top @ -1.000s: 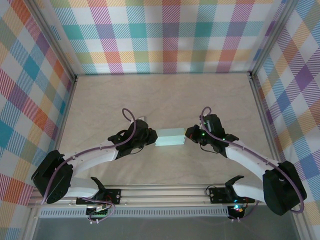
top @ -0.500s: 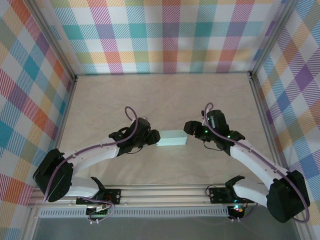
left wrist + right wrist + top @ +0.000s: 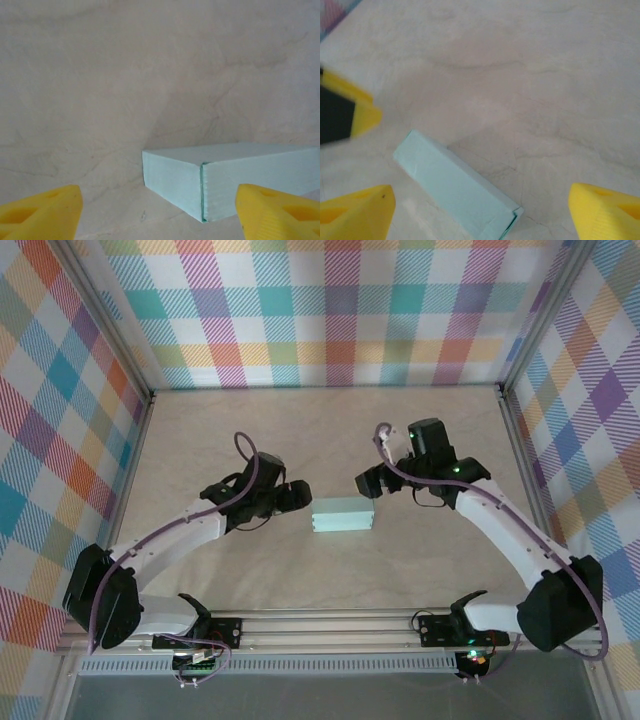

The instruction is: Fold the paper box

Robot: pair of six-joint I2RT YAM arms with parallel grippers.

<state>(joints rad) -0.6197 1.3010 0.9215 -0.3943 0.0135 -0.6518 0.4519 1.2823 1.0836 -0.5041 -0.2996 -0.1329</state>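
the paper box (image 3: 343, 514) lies on the beige table (image 3: 250, 430), near the middle, folded into a small flat closed block of pale mint colour. the left gripper (image 3: 298, 498) is just beside the left end of the box without touching it, and its yellow fingers (image 3: 45, 212) stand wide apart, holding nothing. the right gripper (image 3: 366, 483) is near the far right corner of the box, also apart from it, its jaws wide and empty. in the right wrist view the box lies diagonally on the table.
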